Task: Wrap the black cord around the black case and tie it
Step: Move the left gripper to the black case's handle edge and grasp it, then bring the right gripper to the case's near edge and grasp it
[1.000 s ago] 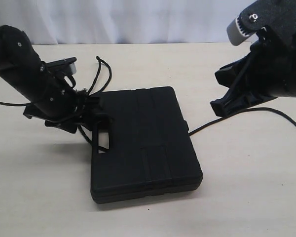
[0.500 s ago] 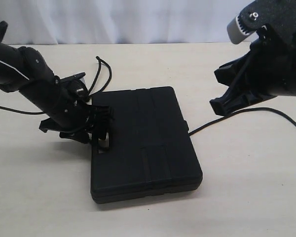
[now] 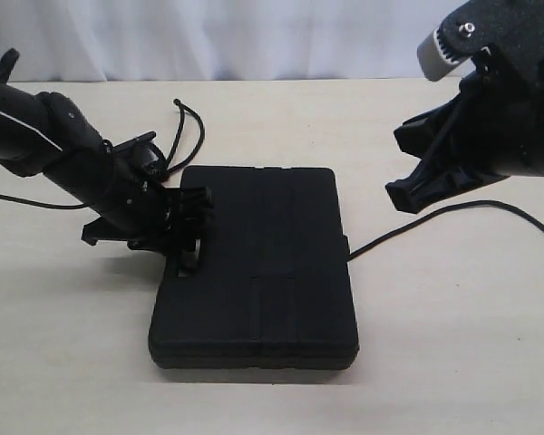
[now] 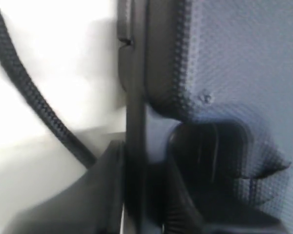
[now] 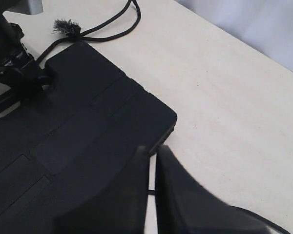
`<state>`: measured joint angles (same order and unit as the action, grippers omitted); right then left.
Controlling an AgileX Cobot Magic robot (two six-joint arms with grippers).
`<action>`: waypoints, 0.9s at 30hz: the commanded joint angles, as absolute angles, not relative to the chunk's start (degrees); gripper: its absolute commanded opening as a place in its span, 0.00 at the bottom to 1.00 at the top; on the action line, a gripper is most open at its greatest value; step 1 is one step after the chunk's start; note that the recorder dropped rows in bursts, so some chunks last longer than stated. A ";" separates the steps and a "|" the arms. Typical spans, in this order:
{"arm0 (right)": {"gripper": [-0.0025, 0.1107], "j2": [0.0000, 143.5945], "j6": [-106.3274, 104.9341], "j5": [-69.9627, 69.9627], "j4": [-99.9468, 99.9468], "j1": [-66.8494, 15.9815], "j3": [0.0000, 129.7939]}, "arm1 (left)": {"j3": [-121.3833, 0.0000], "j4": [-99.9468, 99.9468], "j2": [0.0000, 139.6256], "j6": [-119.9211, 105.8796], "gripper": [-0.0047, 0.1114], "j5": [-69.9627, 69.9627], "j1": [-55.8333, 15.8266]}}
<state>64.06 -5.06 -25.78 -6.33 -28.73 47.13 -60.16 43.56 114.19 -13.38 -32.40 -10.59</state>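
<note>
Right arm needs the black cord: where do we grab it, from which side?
Probably the loose stretch of black cord lying flat on the table right of the black case, taken from straight above by the right gripper. Nothing covers it there.

SURFACES | case point(image 3: 263, 263): black plastic, matt, fine pebbled grain, moulded grooves | cord point(image 4: 24, 83): black braided fibre, matt, rough weave, one end frayed to a fuzzy tuft | table point(image 3: 435, 344): pale wood-look top, smooth, low sheen | backdrop point(image 3: 254, 36): white cloth, soft folds
</note>
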 commanded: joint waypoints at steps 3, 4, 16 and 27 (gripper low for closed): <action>0.06 57.26 -5.39 -26.45 -6.86 -28.76 47.61 | -62.24 49.08 114.39 -14.17 0.04 -27.27 -10.56; 0.06 55.35 -5.39 -27.74 -6.86 -28.76 47.61 | -63.73 50.42 114.39 -14.17 0.04 -27.27 -10.56; 0.19 57.72 9.48 -26.85 -38.19 -53.26 38.52 | -70.67 55.36 114.39 -13.75 0.04 -34.13 -10.56; 0.73 75.01 13.93 -29.31 -53.55 -58.19 36.65 | -70.67 61.19 114.39 -13.75 0.04 -42.98 -10.56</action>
